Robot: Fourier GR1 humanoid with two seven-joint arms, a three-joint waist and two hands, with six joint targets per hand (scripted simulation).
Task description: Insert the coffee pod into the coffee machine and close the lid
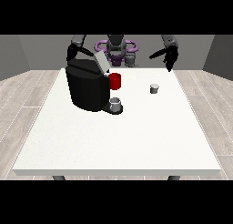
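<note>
We see the coffee pod (154, 88) standing alone on the white table (136, 141), toward the far right corner, touched by nothing. Well apart from it, toward the far left corner, sits the black coffee machine (86, 87) with its grey lid (101, 61) tilted up — a red part (115, 81) shows at its front, and a grey cup (116, 104) stands on its base. The hand at the view's right (169, 59) hangs beyond the far edge, fingers relaxed and pointing down, holding nothing. The hand at the view's left (72, 52) sits behind the machine — whether it is open we cannot tell.
</note>
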